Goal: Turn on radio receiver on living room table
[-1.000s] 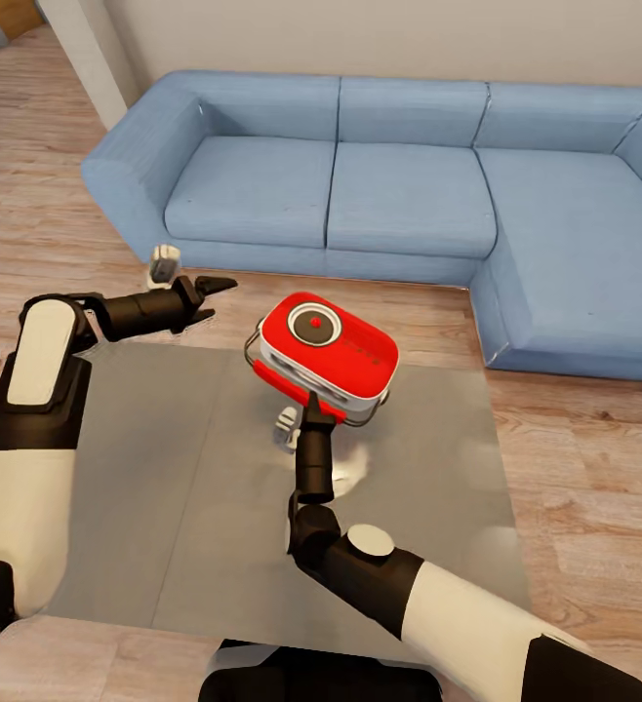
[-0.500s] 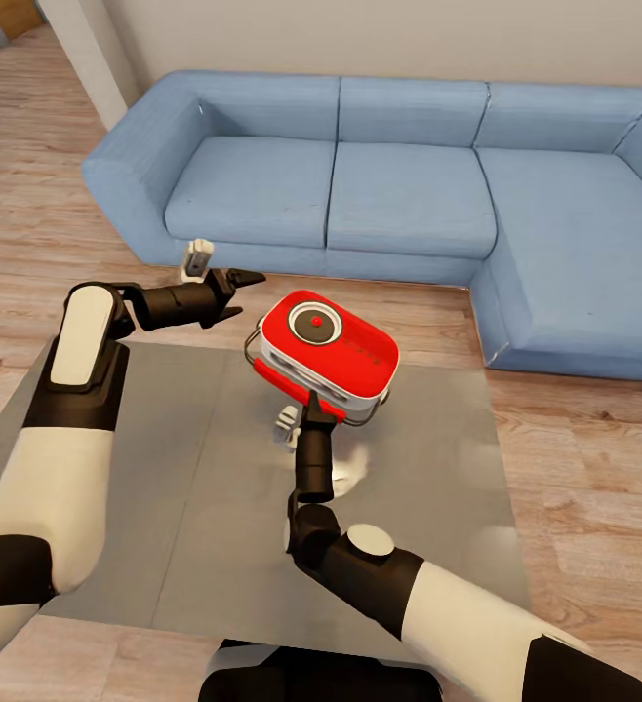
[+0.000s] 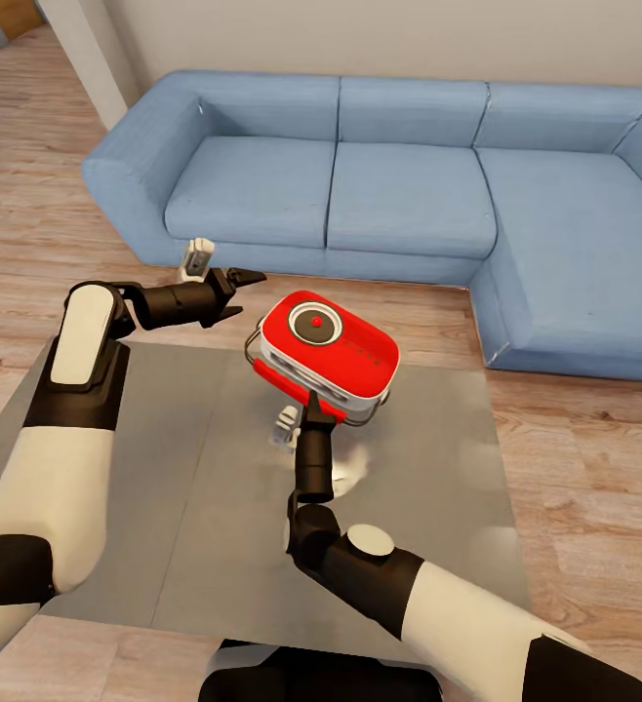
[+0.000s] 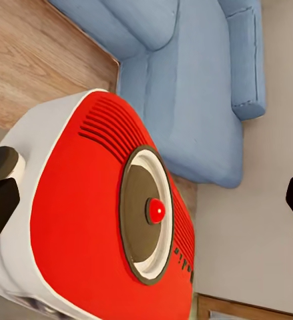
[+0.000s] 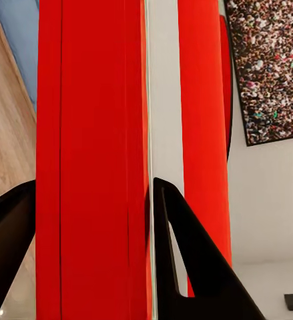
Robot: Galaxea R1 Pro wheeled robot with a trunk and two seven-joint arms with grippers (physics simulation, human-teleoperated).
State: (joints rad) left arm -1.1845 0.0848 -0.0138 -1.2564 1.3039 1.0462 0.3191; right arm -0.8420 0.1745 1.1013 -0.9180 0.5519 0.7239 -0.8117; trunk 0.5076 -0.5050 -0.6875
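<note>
Radio receiver (image 3: 326, 356) held aloft above counter (image 3: 165, 487), near its far edge, red face with round dial up. Right pincer (image 3: 313, 402) pinching radio's handle; wrist view shows black fingers (image 5: 186, 267) either side of red handle. Left pincer (image 3: 235, 292) spread, at radio's 10 o'clock, just beside, apart. Blue sofa (image 3: 409, 185) at 12 o'clock beyond counter.

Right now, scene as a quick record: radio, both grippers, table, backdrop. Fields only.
radio: radio receiver held above the table, tilted, dial face up
dial: grey disc with red centre button
right gripper: right gripper shut on the radio's handle
left gripper: left gripper open, beside the radio, apart from it
backdrop: blue sofa, wood floor
</note>
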